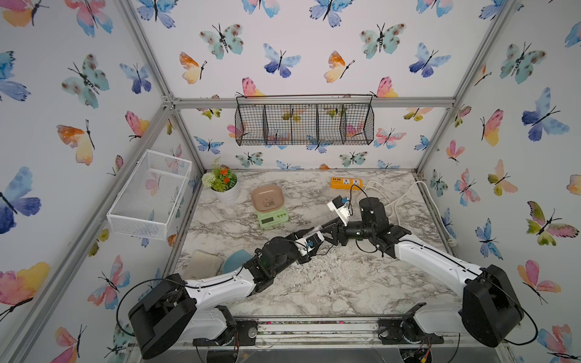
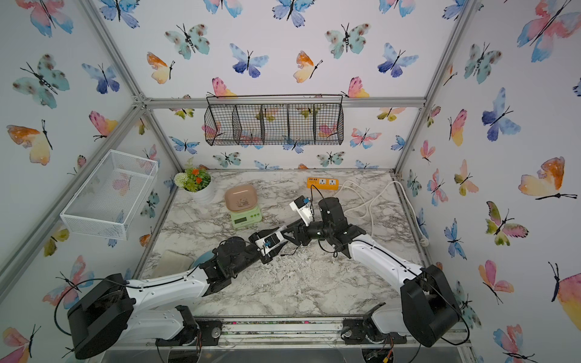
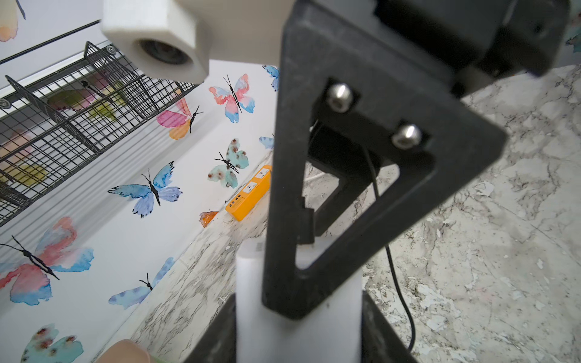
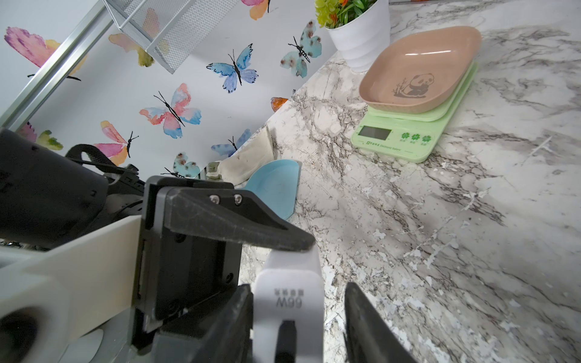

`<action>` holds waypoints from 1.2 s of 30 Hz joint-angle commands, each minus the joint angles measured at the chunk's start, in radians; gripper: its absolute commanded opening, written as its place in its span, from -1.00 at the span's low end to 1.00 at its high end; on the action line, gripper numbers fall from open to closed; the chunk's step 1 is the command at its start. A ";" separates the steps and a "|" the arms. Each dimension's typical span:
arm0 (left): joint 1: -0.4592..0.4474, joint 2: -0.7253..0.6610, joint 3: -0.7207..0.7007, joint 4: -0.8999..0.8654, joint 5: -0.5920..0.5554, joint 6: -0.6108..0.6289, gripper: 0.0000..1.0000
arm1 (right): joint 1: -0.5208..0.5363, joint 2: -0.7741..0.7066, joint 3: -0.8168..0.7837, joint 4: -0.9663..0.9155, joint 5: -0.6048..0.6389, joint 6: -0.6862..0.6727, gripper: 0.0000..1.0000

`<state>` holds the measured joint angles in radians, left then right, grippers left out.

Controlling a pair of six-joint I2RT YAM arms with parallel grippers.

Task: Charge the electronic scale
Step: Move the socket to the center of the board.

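Left hand: pinching small white charger cube, up over centre of marble-print tabletop. Right hand: spread round same cube from opp. side, one pad touching, other w/ visible gap, so not gripping yet. Looks like a handover, approx. midway.

Light-green square electronic scale w/ tan-pink panda-print bowl on top: far centre-left, just right of white pot of artificial flowers, well apart from both hands. No lead seen at it. Orange power strip: far edge, right of scale.

Risks, as judged:
- Letting go w/ left before right's second pad seats → cube drops or swivels. Cause: the one-sided gap.
- Closing unevenly → cube shoved sideways vs left grip, skewed for plugging in later.
- Fingers of both hands v. crowded on a small body → finger-on-finger clash, little pad area for right.
- Thin black cable close by; poss. snag on pulling apart. Can't tell what it belongs to.
- Bowl prob. loose on scale; easy to knock on a later reach.
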<state>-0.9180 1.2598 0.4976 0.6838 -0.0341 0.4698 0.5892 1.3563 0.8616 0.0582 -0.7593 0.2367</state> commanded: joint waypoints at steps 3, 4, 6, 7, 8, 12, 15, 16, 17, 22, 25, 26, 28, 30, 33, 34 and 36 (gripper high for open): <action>0.003 0.016 0.045 0.051 0.025 -0.028 -0.47 | 0.004 0.020 0.054 -0.037 0.032 -0.036 -0.67; 0.007 0.021 0.051 0.050 0.032 -0.040 -0.12 | 0.004 0.024 0.068 -0.054 0.050 -0.043 -0.71; 0.007 0.023 0.066 0.038 0.034 -0.064 0.49 | 0.003 0.030 0.088 -0.069 0.078 -0.053 -0.78; 0.007 0.018 0.074 0.034 0.031 -0.084 0.70 | 0.004 0.033 0.098 -0.077 0.092 -0.058 -0.80; 0.007 0.012 0.083 0.033 0.031 -0.108 0.87 | 0.002 0.035 0.110 -0.084 0.109 -0.064 -0.81; 0.008 -0.029 0.163 -0.079 0.074 -0.145 0.97 | -0.014 0.046 0.163 -0.131 0.232 -0.093 -0.84; 0.017 -0.044 0.207 -0.146 0.085 -0.167 0.97 | -0.044 0.057 0.193 -0.133 0.352 -0.103 -0.86; 0.022 -0.046 0.208 -0.149 0.084 -0.175 0.97 | -0.059 0.063 0.200 -0.130 0.378 -0.099 -0.87; 0.031 -0.048 0.207 -0.142 0.083 -0.187 0.97 | -0.084 0.072 0.204 -0.123 0.403 -0.090 -0.89; 0.095 -0.033 0.204 -0.121 0.098 -0.281 0.97 | -0.255 0.123 0.200 -0.067 0.421 0.009 -0.94; 0.118 0.010 0.231 -0.102 0.118 -0.334 0.97 | -0.349 0.156 0.202 -0.046 0.456 0.048 -0.95; 0.123 0.033 0.245 -0.093 0.120 -0.347 0.97 | -0.377 0.170 0.205 -0.042 0.476 0.059 -0.95; 0.134 0.090 0.285 -0.088 0.124 -0.384 0.97 | -0.433 0.197 0.203 -0.010 0.507 0.094 -0.95; 0.153 0.158 0.340 -0.085 0.128 -0.444 0.97 | -0.496 0.246 0.215 0.025 0.501 0.135 -0.95; 0.175 0.243 0.407 -0.077 0.159 -0.523 0.99 | -0.557 0.325 0.249 0.088 0.490 0.191 -0.95; 0.180 0.269 0.425 -0.071 0.180 -0.540 1.00 | -0.575 0.358 0.268 0.112 0.486 0.213 -0.95; 0.184 0.307 0.448 -0.048 0.206 -0.564 0.97 | -0.599 0.428 0.309 0.166 0.464 0.255 -0.95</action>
<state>-0.7456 1.5330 0.9096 0.5892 0.1089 -0.0059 0.0109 1.7267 1.1198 0.1040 -0.2844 0.4076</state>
